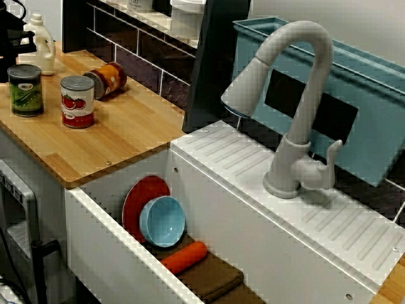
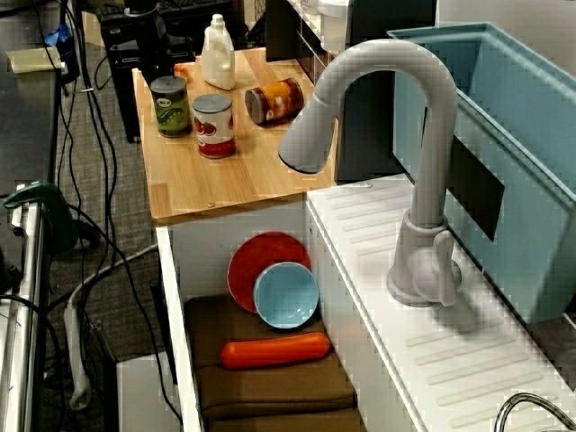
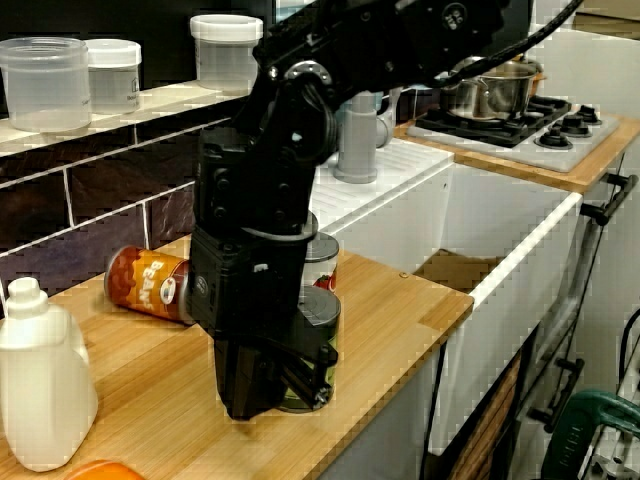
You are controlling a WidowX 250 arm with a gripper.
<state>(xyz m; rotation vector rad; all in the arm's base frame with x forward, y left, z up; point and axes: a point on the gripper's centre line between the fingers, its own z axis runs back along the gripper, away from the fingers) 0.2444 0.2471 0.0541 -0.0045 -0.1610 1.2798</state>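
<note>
The counter-level view, like a higher view, shows the tool [image 3: 280, 392] at the green can [image 3: 326, 335] — grip indiscernible.

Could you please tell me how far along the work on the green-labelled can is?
Done: nothing visible; the green-labelled can stands upright on the wooden counter beside the tomato can. In hand: the gripper is down close beside it, jaws hidden. Left: probably grasping and lifting it.
</note>
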